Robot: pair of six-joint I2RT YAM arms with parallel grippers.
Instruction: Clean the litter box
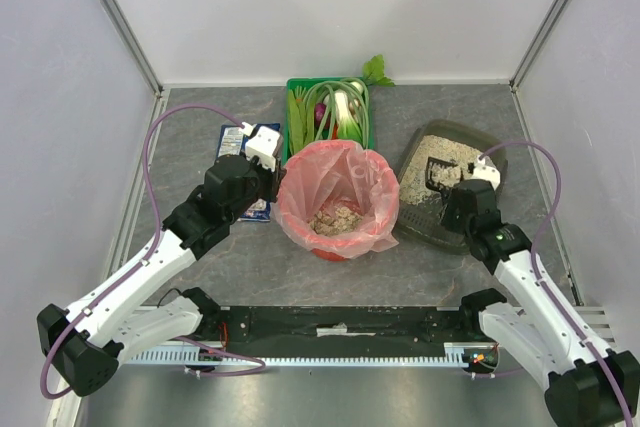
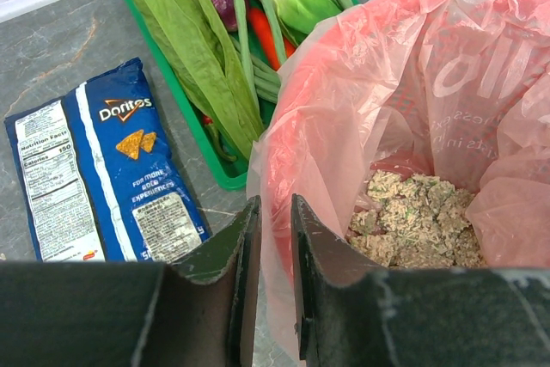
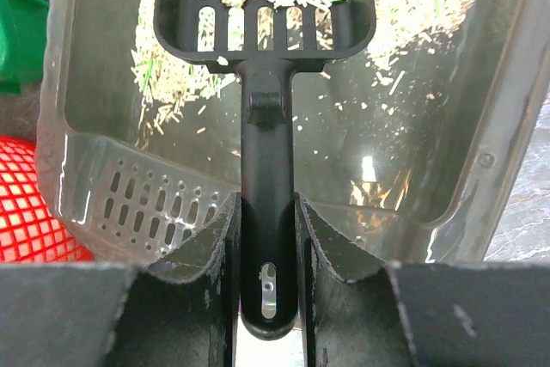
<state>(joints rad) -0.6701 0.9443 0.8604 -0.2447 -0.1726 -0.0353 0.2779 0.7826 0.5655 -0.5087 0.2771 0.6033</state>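
The left fingers [image 2: 253,238] are clenched almost to touching. The rim of the pink bag [image 2: 344,118] runs into the slit between them, so they seem to grip it. A chip packet [image 2: 94,169] lies on the desk [image 1: 250,257] to their left, and a green crate [image 2: 225,174] sits just ahead of them. To their right, inside the bag, is a heap [image 2: 412,212] of litter.

The right fingers [image 3: 314,238] grasp the black scoop [image 3: 266,143] by its handle. Its slotted head is ahead of them, loaded with pale grains and low in the litter box [image 3: 82,92]. The box stands just right of the red bin [image 3: 34,204].

As I judge it, the load now has to go to the bag. Raise the head level and pause above the box so loose grains drop through the slots. Then swing left and tip only once the head is inside the bag's rim. The left fingers should hold the mouth wide without dragging the bin.

The box's far end is cut off in the right wrist view. Whether the load holds clumps or only loose grains is too fine to tell. The bag hides most of the bin, and the slit is too narrow to show how much of the bag is caught.
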